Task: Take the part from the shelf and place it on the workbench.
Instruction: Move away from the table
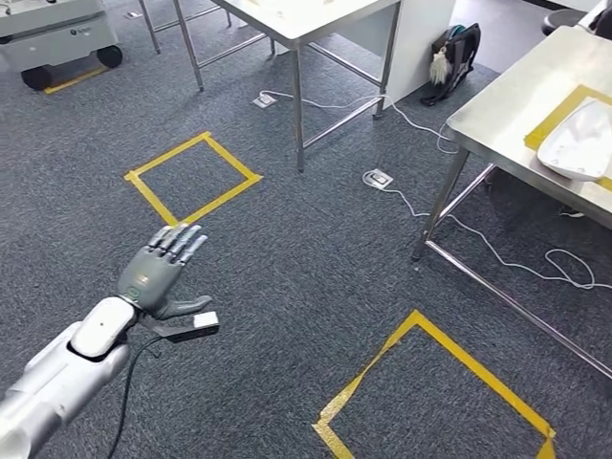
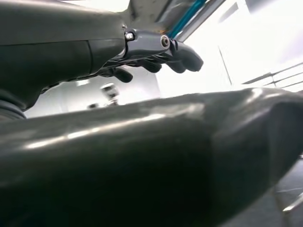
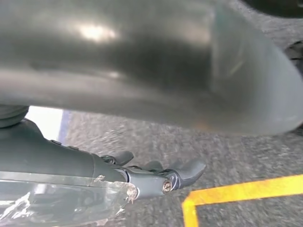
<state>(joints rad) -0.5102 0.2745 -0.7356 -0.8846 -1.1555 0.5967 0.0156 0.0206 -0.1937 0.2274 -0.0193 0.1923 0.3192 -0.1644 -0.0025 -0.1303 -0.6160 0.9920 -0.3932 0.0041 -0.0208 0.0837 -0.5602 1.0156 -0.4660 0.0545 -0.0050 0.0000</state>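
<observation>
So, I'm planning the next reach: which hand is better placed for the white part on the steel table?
Likely the right: the white part lies on the robot's right, while the left hand reaches, empty, over carpet far left.

**White part lying on the steel workbench**

The part (image 1: pixel 580 142) is a white, smooth, rounded shell, lying flat with its broad face up. It rests on the workbench (image 1: pixel 505 115), a bare metal table on thin legs at the right of the head view, inside a rectangle of yellow tape (image 1: pixel 552 120). Its far end is cut off by the picture's edge.
</observation>
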